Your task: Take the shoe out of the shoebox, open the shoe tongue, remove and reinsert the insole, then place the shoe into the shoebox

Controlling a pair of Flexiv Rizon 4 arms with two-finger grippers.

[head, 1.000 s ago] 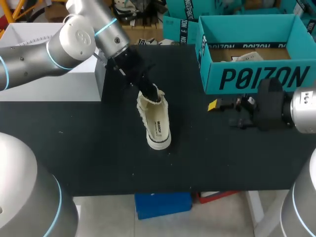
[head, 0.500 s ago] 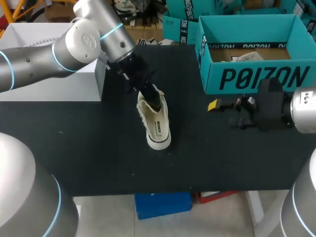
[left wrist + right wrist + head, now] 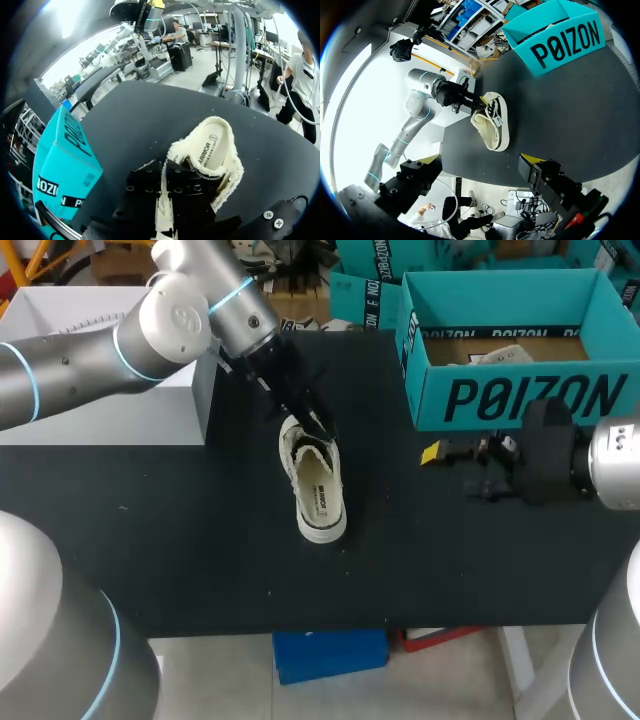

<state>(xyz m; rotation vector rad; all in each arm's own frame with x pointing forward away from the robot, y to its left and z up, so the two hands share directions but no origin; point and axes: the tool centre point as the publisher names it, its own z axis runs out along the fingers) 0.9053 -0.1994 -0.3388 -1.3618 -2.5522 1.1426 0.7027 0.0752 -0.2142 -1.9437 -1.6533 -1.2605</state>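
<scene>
A cream canvas shoe [image 3: 318,488] lies on the black table [image 3: 200,540], opening up, its printed insole [image 3: 209,150] showing. My left gripper [image 3: 316,427] is at the shoe's far end, its black fingers [image 3: 186,182] close together over the shoe's laces and tongue. Their tips are hidden, and I cannot tell whether they pinch anything. My right gripper [image 3: 455,468] hovers wide open and empty in front of the teal shoebox [image 3: 520,390], well to the right of the shoe [image 3: 492,120]. The right wrist view shows the left arm [image 3: 427,92] at the shoe.
The open shoebox [image 3: 560,37] stands at the back right with crumpled paper [image 3: 495,355] inside. A white block [image 3: 100,390] sits at the back left under my left arm. Another teal box [image 3: 365,295] lies behind the table's far edge.
My left gripper has drawn back out of the shoe toward its far end, uncovering the shoe's opening. The shoe and the right arm have stayed in place.
</scene>
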